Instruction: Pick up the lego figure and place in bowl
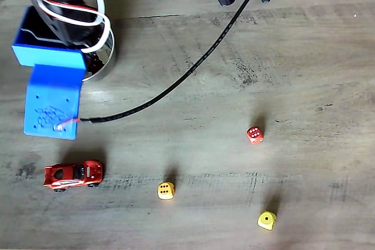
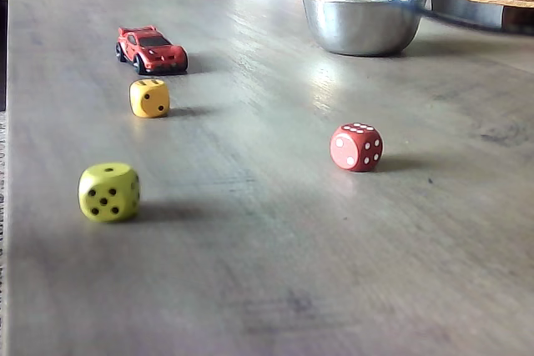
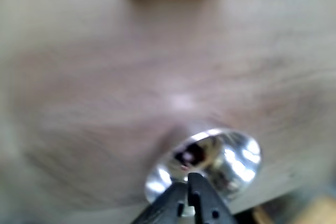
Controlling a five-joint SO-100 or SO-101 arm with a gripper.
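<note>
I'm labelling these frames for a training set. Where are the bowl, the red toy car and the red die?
bowl (image 2: pixel 360 32): a fixed view, on its outer steel wall.
red toy car (image 1: pixel 73 175): a fixed view, on its roof.
red die (image 2: pixel 356 147): a fixed view, on its front face.

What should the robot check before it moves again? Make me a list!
1. Gripper over the bowl: ok, the wrist view shows it above the rim.
2. Lego figure in the bowl: cannot tell, a dark blurry spot shows inside.
3. Gripper empty: cannot tell, the fingertips look together but the view is blurred.
4. Bowl upright on the table: ok.
5. Red car, red die, orange die and yellow die away from the bowl: ok.
</note>
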